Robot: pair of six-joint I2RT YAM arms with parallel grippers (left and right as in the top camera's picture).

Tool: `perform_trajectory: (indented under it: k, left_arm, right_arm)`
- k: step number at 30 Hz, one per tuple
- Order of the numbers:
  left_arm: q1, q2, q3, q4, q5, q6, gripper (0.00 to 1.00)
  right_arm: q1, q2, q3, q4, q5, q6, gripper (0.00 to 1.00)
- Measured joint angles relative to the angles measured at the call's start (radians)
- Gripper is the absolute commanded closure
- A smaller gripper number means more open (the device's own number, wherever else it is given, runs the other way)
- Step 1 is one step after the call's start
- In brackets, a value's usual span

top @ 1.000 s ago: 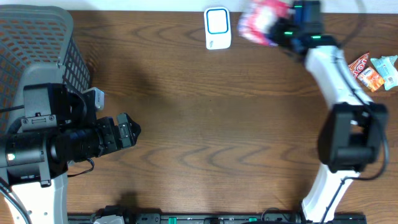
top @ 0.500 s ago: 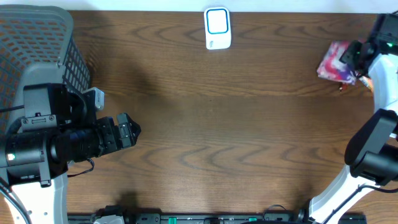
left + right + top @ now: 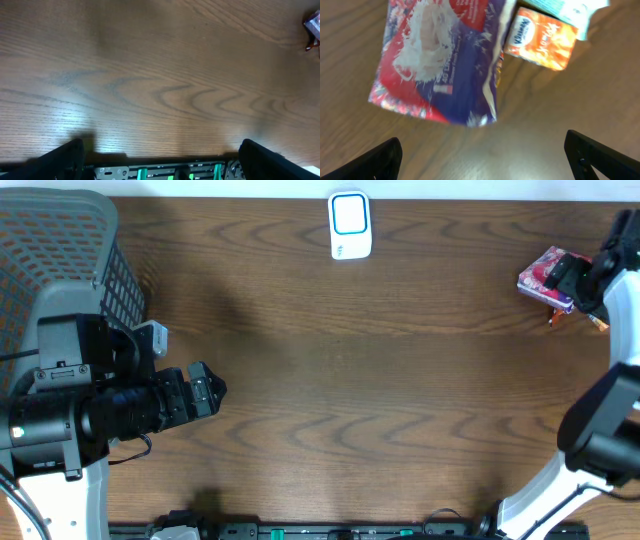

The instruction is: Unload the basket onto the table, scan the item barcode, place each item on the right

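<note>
Lying at the far right of the table (image 3: 330, 380), the package is resting just beside the right end effector (image 3: 481, 142), well apart from the white scanner (image 3: 350, 226) at the table's back edge. Right end effector is standing with fingers spread wide and nothing between them. In the wrist view the package is sitting ahead of the tips. An orange tissue pack (image 3: 540, 37) is touching or nearly touching the package's far corner, and a teal packet (image 3: 565, 7) is showing behind that. Left end effector (image 3: 160, 150) is likewise hanging spread and empty over bare wood, near the grey basket (image 3: 60, 230).

Handling, as a judgement: the package is looking like a flat-topped, squared block in glossy printed wrap. That suggests it is light and probably slippery, with contents likely crushable. A pinch across the flat faces is risking a slip or a crush. The squared sides are looking like the firmer hold, leaving both panels uncovered. No barcode is showing on the upper face; it is probably sitting underneath, so the grip is needing to allow turning that face toward the scanner. The tissue pack is crowding the far side, and the near edge is offering freer access.
</note>
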Motion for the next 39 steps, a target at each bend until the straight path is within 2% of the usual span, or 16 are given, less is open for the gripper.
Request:
perform_trajectory:
  k: [6, 10, 15, 17, 28, 34, 39]
  left_arm:
    - [0.0, 0.0, 0.0, 0.0, 0.0, 0.0, 0.02]
    - [0.0, 0.0, 0.0, 0.0, 0.0, 0.0, 0.02]
    - [0.0, 0.0, 0.0, 0.0, 0.0, 0.0, 0.02]
    - [0.0, 0.0, 0.0, 0.0, 0.0, 0.0, 0.02]
    - [0.0, 0.0, 0.0, 0.001, 0.0, 0.0, 0.02]
    - [0.0, 0.0, 0.0, 0.0, 0.0, 0.0, 0.02]
    - [0.0, 0.0, 0.0, 0.0, 0.0, 0.0, 0.02]
  right_arm:
    - [0.0, -0.236, 0.0, -0.047, -0.074, 0.034, 0.01]
    - [0.006, -0.397, 0.006, -0.14, -0.159, 0.042, 0.01]
    - [0.051, -0.499, 0.005, -0.303, -0.21, 0.045, 0.01]
    - [0.086, -0.522, -0.02, -0.319, -0.219, 0.045, 0.01]
    - [0.319, -0.808, -0.467, -0.215, -0.25, 0.074, 0.01]
    - [0.354, -0.945, -0.594, -0.216, -0.254, 0.095, 0.01]
    - [0.354, -0.956, -0.64, -0.264, -0.254, 0.101, 0.01]
